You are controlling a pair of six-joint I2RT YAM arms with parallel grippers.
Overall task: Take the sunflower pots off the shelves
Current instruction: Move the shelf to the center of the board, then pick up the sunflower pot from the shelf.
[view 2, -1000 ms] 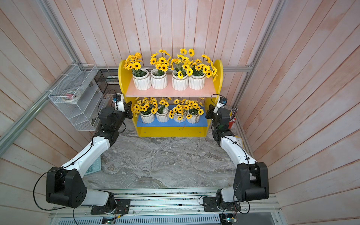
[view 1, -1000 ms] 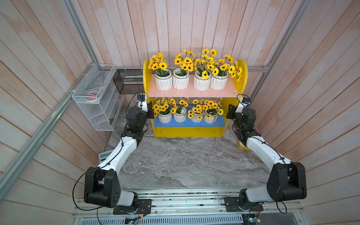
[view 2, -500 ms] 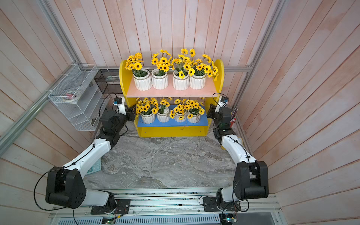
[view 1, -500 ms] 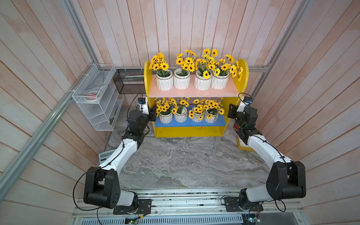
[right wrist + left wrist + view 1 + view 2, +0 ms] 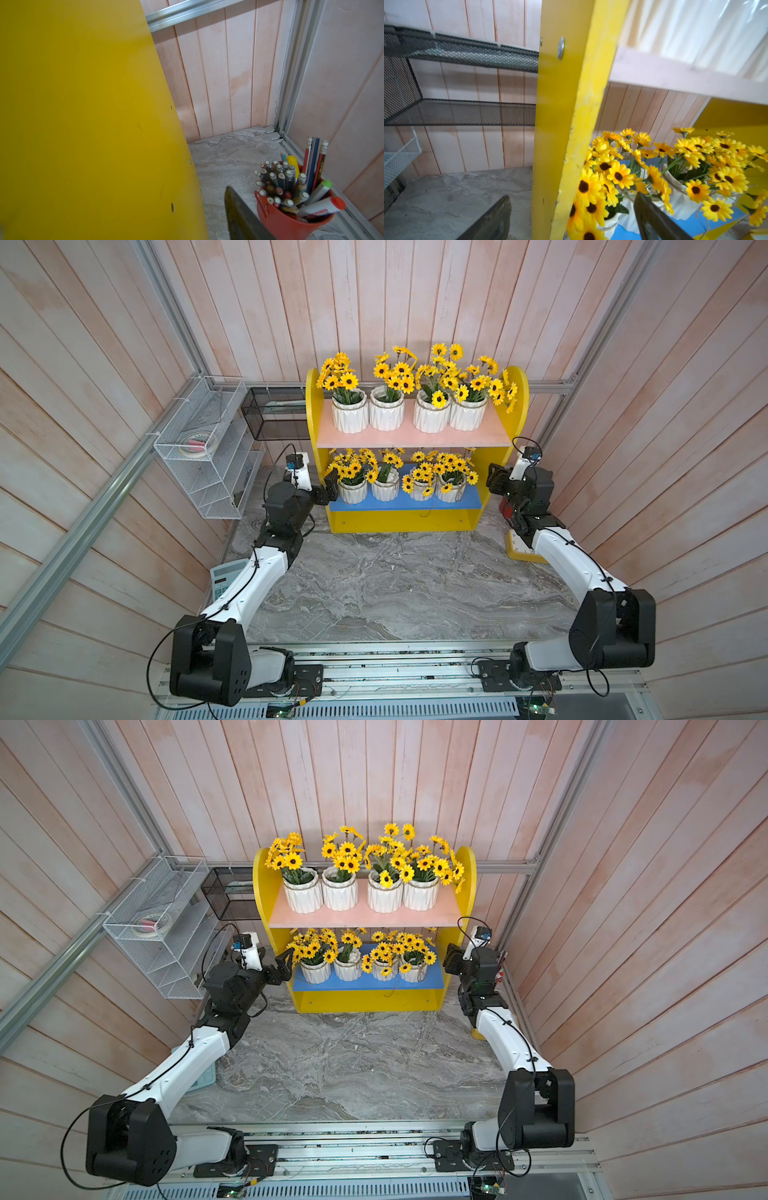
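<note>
The left pincer (image 5: 571,197) gapes wide astride the left side panel (image 5: 560,104) of the shelves (image 5: 415,522). The nearest sunflower pot (image 5: 352,489) stands upright just inside that panel, on the bottom level. The right pincer (image 5: 494,479) sits outside the opposite panel, and its spread cannot be told.

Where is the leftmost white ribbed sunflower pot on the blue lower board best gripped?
Grip the leftmost pot by its ribbed body below the twine rim, from the open front of the shelf: sunflowers cover the top, the pink upper board overhangs, the yellow side panel blocks the left.
</note>
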